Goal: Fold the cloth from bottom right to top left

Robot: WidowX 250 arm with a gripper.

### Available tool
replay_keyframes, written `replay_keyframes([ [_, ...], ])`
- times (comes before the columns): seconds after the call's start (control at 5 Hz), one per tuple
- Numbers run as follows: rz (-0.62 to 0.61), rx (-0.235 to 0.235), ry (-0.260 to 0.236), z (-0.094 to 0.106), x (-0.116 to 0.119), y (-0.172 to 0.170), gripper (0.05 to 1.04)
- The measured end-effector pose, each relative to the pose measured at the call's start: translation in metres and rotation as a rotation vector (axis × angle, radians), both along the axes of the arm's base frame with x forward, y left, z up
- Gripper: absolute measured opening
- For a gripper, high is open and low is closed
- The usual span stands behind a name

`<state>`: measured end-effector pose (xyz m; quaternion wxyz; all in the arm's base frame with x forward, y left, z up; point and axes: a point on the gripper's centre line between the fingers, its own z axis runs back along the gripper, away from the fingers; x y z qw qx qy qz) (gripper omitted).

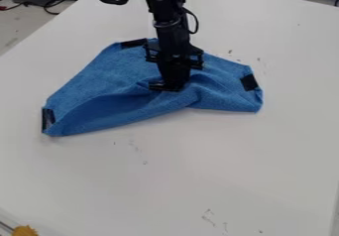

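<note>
Blue cloth of towel-like fabric [109, 79] lies just above the middle of your camera view, on the smooth white table [198, 180], with the black robot gripper [167, 87] hanging down onto it from 12 o'clock. Whether the claw is apart, together or clamped on fabric, you cannot tell from here; its tip meets the cloth near the middle, where creases run out towards 3 and 4 o'clock. That placement makes sense for your fold: the edge towards 6 o'clock looks doubled over, so the tip is probably there to lay the turned-in corner towards 11 o'clock, or to press it down.

Three black patches mark the outline for you — one flat rectangle [134, 43] at the cloth's 11 o'clock, another dark square [248, 82] at its 3 o'clock, and a dark strip [48, 118] at its 8 o'clock end. They presumably serve as corner markers, which helps you judge the diagonal.

As it lies, the cloth's long axis runs from between 8 and 9 o'clock to between 2 and 3, with the long, wavy fold side facing roughly 5 to 6 o'clock. You seem well into the fold — flattening that raised side looks like the remaining work, and lifting away carelessly could drag the layer back.
</note>
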<state>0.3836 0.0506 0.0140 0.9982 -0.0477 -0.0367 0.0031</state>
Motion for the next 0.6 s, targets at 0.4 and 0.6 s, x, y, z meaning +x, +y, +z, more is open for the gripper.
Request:
replay_keyframes([
  [0.4,0.047,0.189,-0.102,0.054,-0.01,-0.021,0.989],
  [0.6,0.042,0.223,-0.101,0.06,-0.014,-0.024,1.005],
])
